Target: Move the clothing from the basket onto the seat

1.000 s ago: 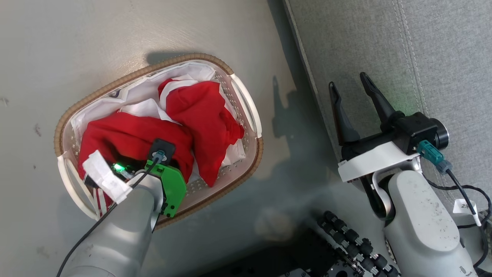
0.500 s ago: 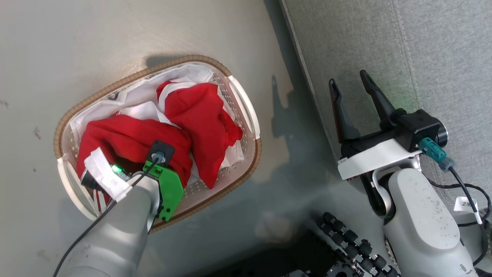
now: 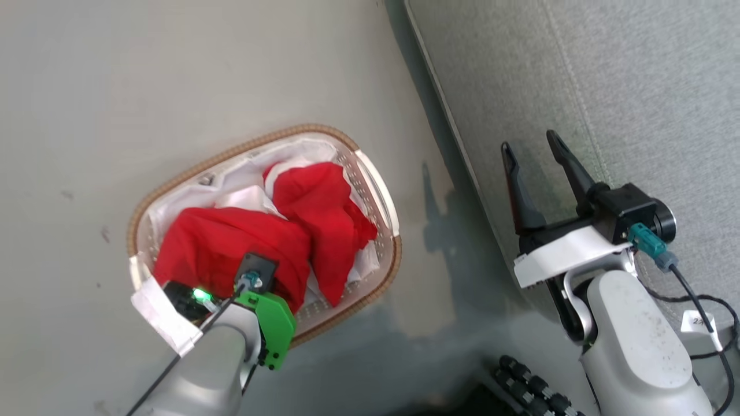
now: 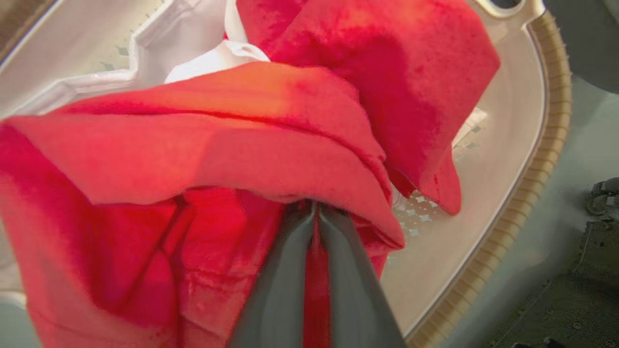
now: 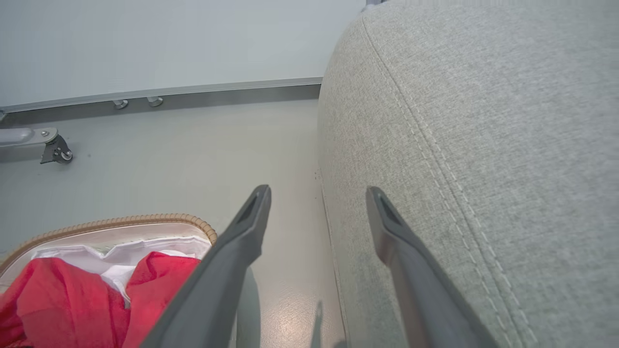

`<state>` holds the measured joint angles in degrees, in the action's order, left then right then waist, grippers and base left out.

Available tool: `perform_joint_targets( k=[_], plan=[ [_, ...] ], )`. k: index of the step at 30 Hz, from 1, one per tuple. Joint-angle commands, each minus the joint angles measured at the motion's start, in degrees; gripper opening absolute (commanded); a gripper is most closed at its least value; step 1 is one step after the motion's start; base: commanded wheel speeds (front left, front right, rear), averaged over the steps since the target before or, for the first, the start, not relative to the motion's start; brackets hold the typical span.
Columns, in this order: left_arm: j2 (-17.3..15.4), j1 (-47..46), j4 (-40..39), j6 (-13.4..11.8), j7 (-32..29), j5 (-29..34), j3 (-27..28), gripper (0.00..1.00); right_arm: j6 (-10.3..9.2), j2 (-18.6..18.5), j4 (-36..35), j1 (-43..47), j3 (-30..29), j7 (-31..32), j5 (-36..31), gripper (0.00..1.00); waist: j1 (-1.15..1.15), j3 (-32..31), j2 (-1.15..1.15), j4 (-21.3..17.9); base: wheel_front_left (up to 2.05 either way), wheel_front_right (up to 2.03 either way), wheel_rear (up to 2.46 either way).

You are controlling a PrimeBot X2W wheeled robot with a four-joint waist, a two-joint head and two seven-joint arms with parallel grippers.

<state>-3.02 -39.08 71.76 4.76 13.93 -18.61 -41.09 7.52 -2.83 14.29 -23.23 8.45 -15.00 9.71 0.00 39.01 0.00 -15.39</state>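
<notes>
The clothing (image 3: 231,248), bright red fabric, lies heaped in the oval white basket (image 3: 231,156) on the floor. A second red piece (image 3: 324,208) lies beside it over the white liner. In the left wrist view my left gripper (image 4: 315,208) is shut on a fold of the red clothing (image 4: 242,145), fabric pinched between its fingers. Inside the basket rim (image 4: 551,121) the fabric bunches around the grip. My right gripper (image 3: 529,143) hangs open and empty over the edge of the grey seat (image 3: 607,86). The right wrist view shows its spread fingers (image 5: 251,217) beside the seat (image 5: 483,121).
Grey floor (image 3: 173,69) surrounds the basket, with a strip of it between basket and seat. My dark base with black rollers (image 3: 532,387) sits at the bottom right. A wall rail and a caster bracket (image 5: 55,150) stand at the far side of the floor.
My left gripper has gone from open to shut on the red clothing. The whole head view has shifted, so the camera moved. The right gripper holds the same open pose.
</notes>
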Motion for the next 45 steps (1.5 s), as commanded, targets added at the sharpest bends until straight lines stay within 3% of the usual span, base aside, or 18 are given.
perform_joint_targets(
  k=[1, 7, 12, 28, 45],
  plan=[
    [0.09, 1.51, -0.77, 0.36, 0.58, -0.92, -0.06, 0.00, -0.06, -0.21, 0.48, 1.16, -0.27, -0.25, -0.47, 1.00, 0.00, -5.12, 0.00, 2.28, 0.00, 0.00, 0.00],
    [0.14, 5.75, -7.34, 1.21, 1.41, -3.61, -1.35, 0.00, -0.06, -0.82, 1.38, 3.50, -0.73, -0.25, -0.81, 1.00, 0.00, -11.15, 0.00, 4.44, 0.00, 0.00, 0.00],
    [0.09, 9.53, -15.53, 0.38, 1.28, -4.22, -0.14, 0.00, -0.06, -1.40, 1.46, 5.68, -1.42, -0.25, -1.14, 1.00, 0.00, -16.17, 0.00, 6.59, 0.00, 0.00, 0.00],
    [0.08, 20.53, -41.46, 1.79, 1.24, -2.92, 10.68, 0.00, -0.06, -1.89, 1.80, 13.80, -2.91, -0.25, -2.14, 1.00, 0.00, -29.61, 0.00, 12.23, 0.00, 0.00, 0.00],
    [0.08, 20.26, -57.76, 1.89, 1.25, -6.02, 14.79, 0.00, -0.06, -1.56, 2.63, 19.69, 0.66, -0.25, -2.60, 1.00, 0.00, -37.39, 0.00, 13.70, 0.00, 0.00, 0.00]
  ],
)
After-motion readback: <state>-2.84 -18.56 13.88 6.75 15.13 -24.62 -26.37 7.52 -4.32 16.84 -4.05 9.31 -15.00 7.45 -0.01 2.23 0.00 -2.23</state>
